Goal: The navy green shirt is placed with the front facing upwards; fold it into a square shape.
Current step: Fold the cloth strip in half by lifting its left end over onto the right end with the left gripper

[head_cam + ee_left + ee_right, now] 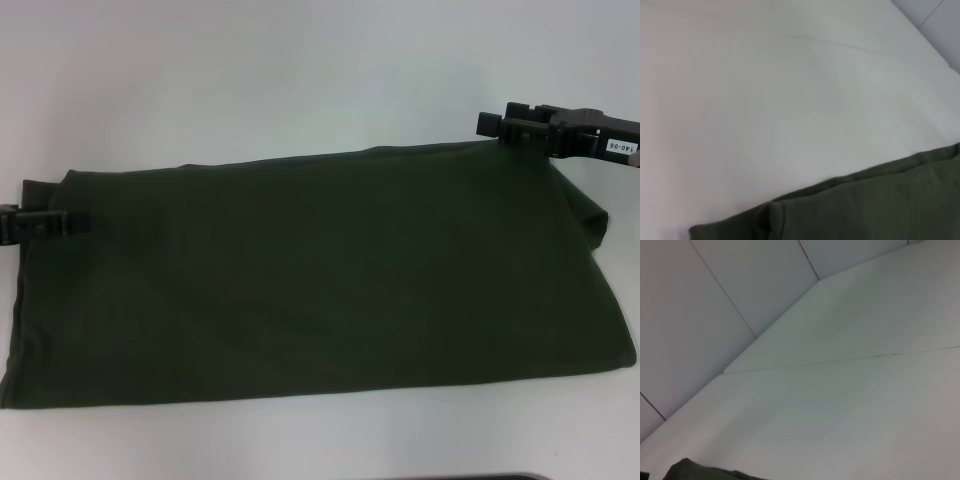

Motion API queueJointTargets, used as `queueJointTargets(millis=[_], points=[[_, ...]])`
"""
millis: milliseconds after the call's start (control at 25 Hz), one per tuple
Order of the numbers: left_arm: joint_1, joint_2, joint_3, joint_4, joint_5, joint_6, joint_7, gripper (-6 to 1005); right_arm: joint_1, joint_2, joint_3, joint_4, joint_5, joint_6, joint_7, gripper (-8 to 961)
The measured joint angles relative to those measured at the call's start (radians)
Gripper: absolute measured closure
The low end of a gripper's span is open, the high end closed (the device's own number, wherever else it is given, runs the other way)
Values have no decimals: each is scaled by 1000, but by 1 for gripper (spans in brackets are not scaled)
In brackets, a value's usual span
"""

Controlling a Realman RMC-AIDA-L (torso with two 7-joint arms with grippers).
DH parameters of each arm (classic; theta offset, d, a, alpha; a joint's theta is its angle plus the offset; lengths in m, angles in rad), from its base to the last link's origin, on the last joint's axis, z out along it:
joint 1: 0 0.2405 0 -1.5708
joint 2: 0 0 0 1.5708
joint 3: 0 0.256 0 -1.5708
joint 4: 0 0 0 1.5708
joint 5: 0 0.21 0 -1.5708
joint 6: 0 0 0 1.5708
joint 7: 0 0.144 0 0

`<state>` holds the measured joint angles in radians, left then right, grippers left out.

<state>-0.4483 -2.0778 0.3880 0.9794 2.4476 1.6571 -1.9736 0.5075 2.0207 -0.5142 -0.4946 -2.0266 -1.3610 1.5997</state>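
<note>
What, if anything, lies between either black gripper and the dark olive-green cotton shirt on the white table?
Nothing visible. The left gripper sits at the dark olive-green cotton shirt's left edge, the right gripper at its far right corner; only bare white table surrounds them.

Plain dark olive-green navy green shirt (310,280) — white table (250,70) — black end effectors, left (45,226) and right (505,126)

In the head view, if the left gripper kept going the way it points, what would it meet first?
The left gripper sits at the left edge of the navy green shirt, pointing inward across it. It would probably meet only more shirt fabric, though its height above the cloth is unclear.
</note>
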Motion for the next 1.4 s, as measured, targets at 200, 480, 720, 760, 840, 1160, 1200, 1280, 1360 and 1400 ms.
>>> queueJointTargets(millis=[200,480,720,760,840,1160,1200,1280,1360,1400], points=[[-1,1,-4,1,22,-11,-13,152,-2,-1,0,1,0,4,0,204],[2,1,-6,-4,54,-93,-40,152,-3,-3,0,-2,0,4,0,204],[4,0,-5,-12,91,-140,-59,153,-3,-2,0,-2,0,4,0,204],[4,-1,-3,-12,92,-141,-60,153,-3,-2,0,-2,0,4,1,204],[4,-2,0,-13,96,-141,-61,154,-3,-2,0,-2,0,2,1,204],[10,-4,-2,-16,119,-155,-62,155,-5,-2,0,-2,0,1,2,205],[11,-4,-2,-17,122,-158,-63,155,-5,-2,0,-1,-1,1,2,205],[11,-4,-3,-20,134,-160,-65,155,-4,-2,0,-1,-1,1,2,205],[9,-4,-3,-22,146,-161,-67,155,-4,-2,0,-1,-1,1,2,205],[8,-4,-2,-22,150,-162,-70,155,-4,-2,0,-1,-1,2,2,205]])
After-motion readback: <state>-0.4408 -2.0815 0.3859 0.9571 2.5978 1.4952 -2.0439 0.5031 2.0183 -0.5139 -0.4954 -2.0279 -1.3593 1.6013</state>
